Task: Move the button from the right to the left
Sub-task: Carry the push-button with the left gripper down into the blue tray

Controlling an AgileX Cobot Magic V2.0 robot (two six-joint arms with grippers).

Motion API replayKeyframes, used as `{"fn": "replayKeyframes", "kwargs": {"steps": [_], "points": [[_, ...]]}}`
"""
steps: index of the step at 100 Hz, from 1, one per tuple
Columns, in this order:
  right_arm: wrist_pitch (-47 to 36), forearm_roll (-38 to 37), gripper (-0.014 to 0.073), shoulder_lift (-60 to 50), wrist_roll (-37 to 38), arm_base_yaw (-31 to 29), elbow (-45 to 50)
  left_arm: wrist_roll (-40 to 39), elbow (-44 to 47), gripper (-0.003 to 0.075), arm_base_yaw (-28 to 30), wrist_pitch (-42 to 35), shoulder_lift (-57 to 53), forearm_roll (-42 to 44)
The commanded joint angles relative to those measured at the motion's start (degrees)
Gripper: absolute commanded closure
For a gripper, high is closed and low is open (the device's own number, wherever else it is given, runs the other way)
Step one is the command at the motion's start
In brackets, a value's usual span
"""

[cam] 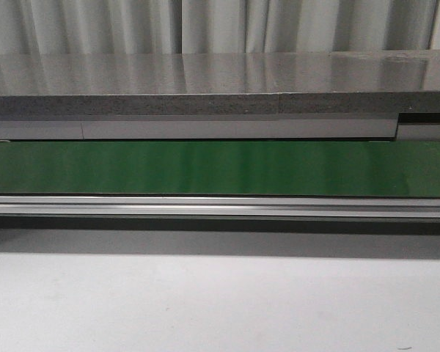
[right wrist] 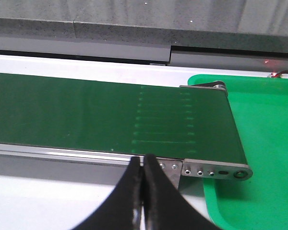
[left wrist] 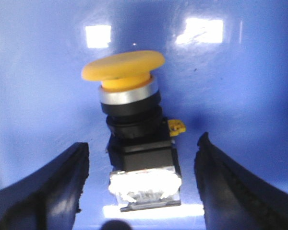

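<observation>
Left end effector (left wrist: 141, 191) spread wide; button (left wrist: 134, 139) on its side between fingers, untouched, on blue surface (left wrist: 240, 76)

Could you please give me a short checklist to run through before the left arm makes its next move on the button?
1. Button between the left gripper fingers: ok, it lies centred in the gap.
2. Left jaws open: ok, both fingers stand clear of the body.
3. Button lying on the blue surface: ok, yellow cap pointing away from the fingers.
4. Right gripper out of the way: ok, shut, empty, near the green belt end.
5. Belt free of other items: ok in the front view.
6. Which container the blue surface belongs to: cannot tell.
</observation>
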Motion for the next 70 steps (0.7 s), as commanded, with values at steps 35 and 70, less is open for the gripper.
{"fn": "replayKeyframes", "kwargs": {"steps": [35, 70], "points": [[-4.0, 0.4, 0.0659, 0.3, -0.4, 0.1, -1.4, -1.7, -1.6, 0.0567, 0.3, 0.0, -14.4, -4.6], [-4.0, 0.4, 0.0659, 0.3, -0.4, 0.1, -1.4, -0.9, -1.3, 0.0741, -4.1, 0.2, -26.4, -16.9]]}}
